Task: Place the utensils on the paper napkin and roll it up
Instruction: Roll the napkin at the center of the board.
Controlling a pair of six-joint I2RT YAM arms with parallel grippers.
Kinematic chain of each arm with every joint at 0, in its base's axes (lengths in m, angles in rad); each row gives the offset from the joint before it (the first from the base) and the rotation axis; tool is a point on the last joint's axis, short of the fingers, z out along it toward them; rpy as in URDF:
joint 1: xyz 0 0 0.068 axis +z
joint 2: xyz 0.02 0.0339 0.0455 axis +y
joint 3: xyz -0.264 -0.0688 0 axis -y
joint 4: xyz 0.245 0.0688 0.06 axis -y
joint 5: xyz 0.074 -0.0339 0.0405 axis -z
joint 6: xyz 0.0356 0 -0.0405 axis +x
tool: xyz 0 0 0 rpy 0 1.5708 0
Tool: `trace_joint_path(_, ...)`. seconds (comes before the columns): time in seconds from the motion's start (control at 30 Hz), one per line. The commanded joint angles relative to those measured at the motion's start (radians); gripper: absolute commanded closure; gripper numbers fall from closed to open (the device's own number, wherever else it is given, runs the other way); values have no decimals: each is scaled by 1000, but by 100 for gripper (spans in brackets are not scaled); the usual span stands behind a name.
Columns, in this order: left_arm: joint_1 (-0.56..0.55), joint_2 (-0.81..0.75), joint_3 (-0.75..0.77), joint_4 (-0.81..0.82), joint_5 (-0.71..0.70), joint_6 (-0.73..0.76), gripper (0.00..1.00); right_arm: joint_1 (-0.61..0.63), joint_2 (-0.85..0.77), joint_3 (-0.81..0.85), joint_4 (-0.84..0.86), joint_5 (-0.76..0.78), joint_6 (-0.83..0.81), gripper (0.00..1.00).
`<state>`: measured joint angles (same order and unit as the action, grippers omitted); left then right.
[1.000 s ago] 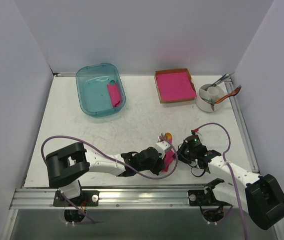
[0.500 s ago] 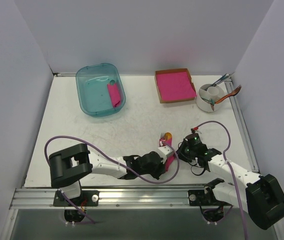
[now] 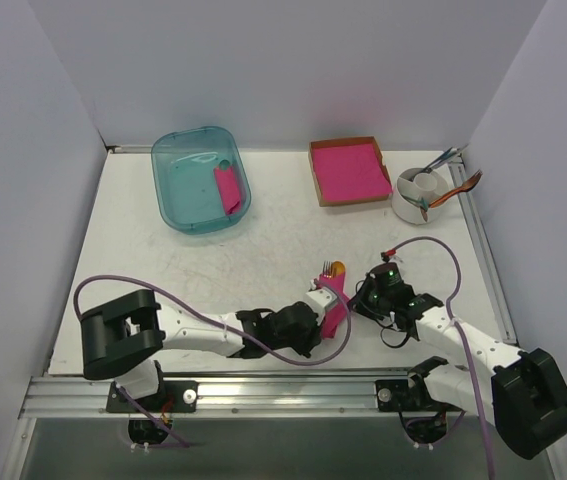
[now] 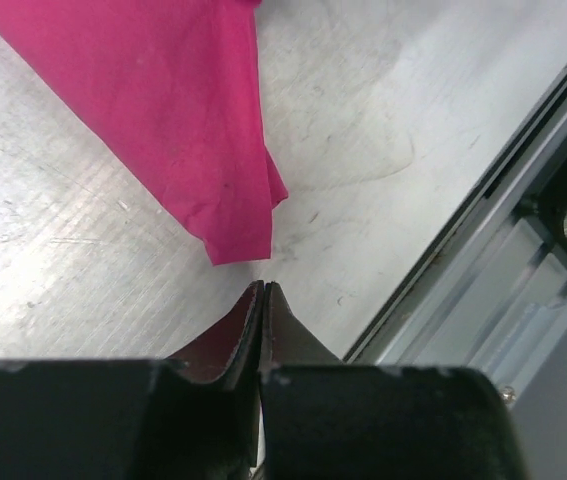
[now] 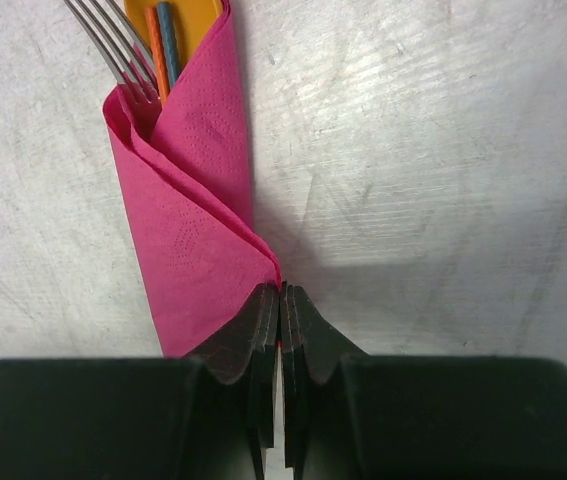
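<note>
The left pincer is closed and empty and sits just short of the paper napkin (image 3: 337, 312), and the right pincer (image 5: 280, 292) pinches its side fold. A nudge could spring the loose roll open or slide out the fork (image 5: 128, 60) and spoon (image 5: 198, 15). It lies near the bench's (image 3: 263, 240) 6 o'clock edge, with its long axis running 6 to 12 and the utensil heads toward 12
</note>
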<state>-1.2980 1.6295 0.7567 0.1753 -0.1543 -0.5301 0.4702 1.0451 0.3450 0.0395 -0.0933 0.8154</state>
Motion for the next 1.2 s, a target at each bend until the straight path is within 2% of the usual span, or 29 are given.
trace_joint_path(0.0,6,-86,53,-57,-33,2,95,-7,-29,-18,-21,33,16,100)
trace_joint_path(0.07,17,-106,79,-100,-50,1,94,-7,-48,-32,-24,32,22,100)
trace_joint_path(0.17,52,-117,113,-154,-60,-11,89,-7,-65,-49,-26,32,33,100)
trace_joint_path(0.27,81,-109,147,-213,-71,-15,71,-7,-69,-61,-23,26,42,100)
trace_joint_path(0.33,89,-77,200,-267,-99,-8,52,-5,-74,-70,-18,24,44,100)
trace_joint_path(0.43,92,-31,265,-303,-116,4,38,-7,-73,-77,-13,23,47,100)
trace_joint_path(0.73,65,141,306,-273,-119,-14,32,-7,-97,-87,-33,30,60,100)
trace_joint_path(0.93,49,191,326,-281,-136,-24,31,-7,-132,-83,-98,87,84,100)
trace_joint_path(1.17,34,213,360,-299,-159,-22,27,-7,-100,-89,-76,76,85,100)
